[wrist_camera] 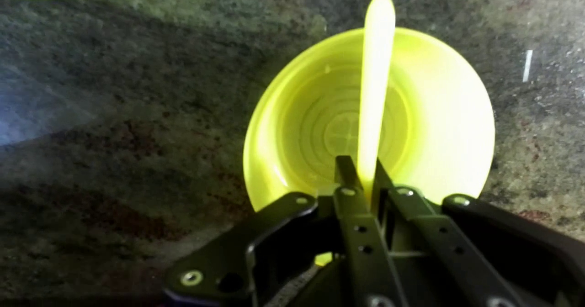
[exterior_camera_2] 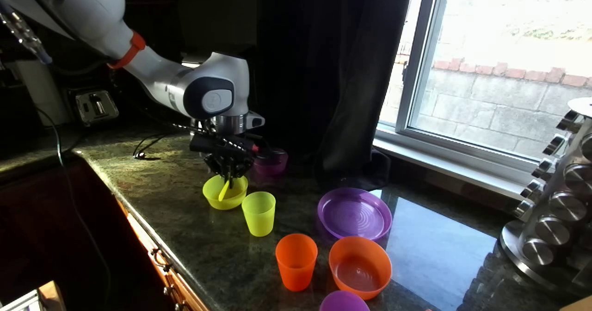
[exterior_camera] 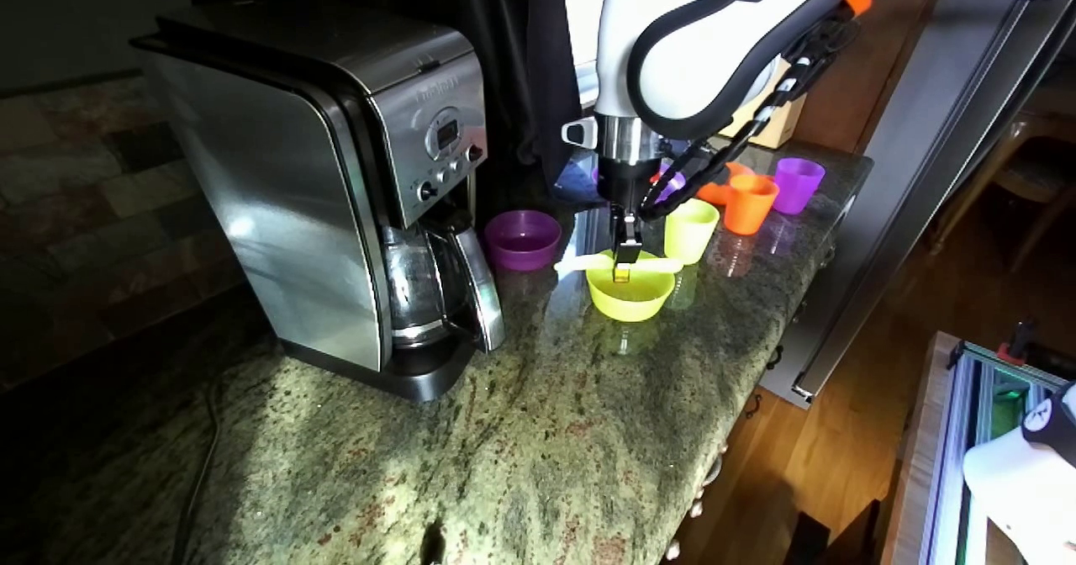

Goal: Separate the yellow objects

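Wrist view, over the yellow bowl (wrist_camera: 448, 119): black gripper (wrist_camera: 364, 167) with jaws nearly together, pinching a yellow utensil (wrist_camera: 378, 69), spoon or knife not clear. In an exterior view, the same utensil level across the yellow bowl's mouth, ends past the rim to left and right; contact with the rim impossible to tell. Likely trouble, left to right: a topple off the yellow bowl's left side if let go unbalanced, since apparently too long to lie flat inside; a snagged rim, and a light bowl dragged along slick counter (exterior_camera: 504, 430), if lowered crookedly; a knock to the yellow cup (exterior_camera: 691, 233), just right of the yellow bowl, if swung that way.

Well left of the yellow bowl, a boxy coffee maker (exterior_camera: 286, 187) in brushed steel, with clear carafe (exterior_camera: 412, 292). Nearer, a round, glossy purple bowl (exterior_camera: 523, 252). Next, the yellow bowl itself: thin, flared plastic, ringed floor. To its right, tapered, smooth-walled tumblers: the yellow cup, then an orange cup (exterior_camera: 750, 205) and a purple cup (exterior_camera: 799, 187). Beneath, polished, speckled stone.
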`<action>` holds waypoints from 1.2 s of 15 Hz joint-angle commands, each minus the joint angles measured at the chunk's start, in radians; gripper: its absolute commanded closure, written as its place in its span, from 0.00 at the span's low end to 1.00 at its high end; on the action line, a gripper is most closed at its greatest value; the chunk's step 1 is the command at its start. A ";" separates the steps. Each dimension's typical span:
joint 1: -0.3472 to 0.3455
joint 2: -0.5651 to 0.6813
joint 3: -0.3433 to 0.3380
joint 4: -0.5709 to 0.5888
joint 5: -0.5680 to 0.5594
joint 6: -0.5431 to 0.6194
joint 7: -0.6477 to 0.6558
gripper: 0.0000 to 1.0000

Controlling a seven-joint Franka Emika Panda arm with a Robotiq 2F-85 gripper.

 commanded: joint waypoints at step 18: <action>-0.106 -0.220 -0.091 -0.066 -0.049 0.022 0.150 0.98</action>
